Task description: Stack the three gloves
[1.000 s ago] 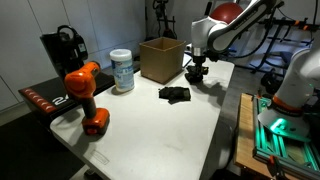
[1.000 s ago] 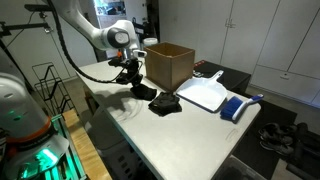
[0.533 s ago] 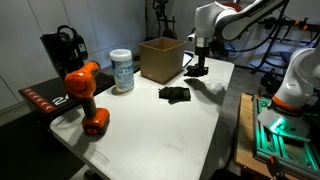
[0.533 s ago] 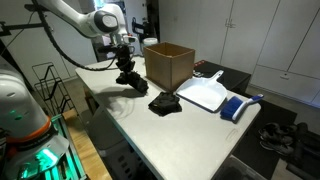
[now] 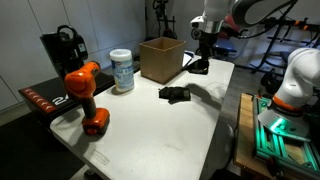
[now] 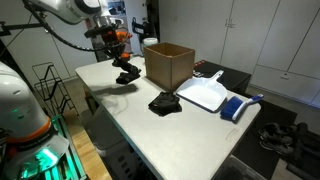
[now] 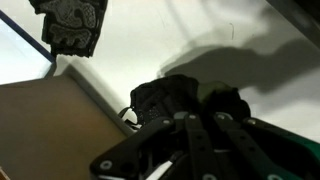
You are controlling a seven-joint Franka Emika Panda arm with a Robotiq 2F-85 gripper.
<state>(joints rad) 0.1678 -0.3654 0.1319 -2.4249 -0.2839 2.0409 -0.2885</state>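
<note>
- In an exterior view, my gripper (image 5: 203,55) points down beside the cardboard box (image 5: 160,58), at the far end of the white table (image 5: 150,130). It is clenched on a black glove (image 5: 197,67), which hangs under the fingers. The glove pile (image 5: 175,94) lies on the table, apart from the held glove and nearer the middle.
- In an exterior view from a different side, the black glove (image 6: 126,77) dangles below my gripper (image 6: 119,60), next to the box corner, and its shadow falls on the table. The glove pile (image 6: 163,102) rests in front of the box.
- In the wrist view, the black glove (image 7: 165,98) sits between my fingers. The glove pile (image 7: 70,25) shows at the top left, and the cardboard box (image 7: 45,125) at the lower left.
</note>
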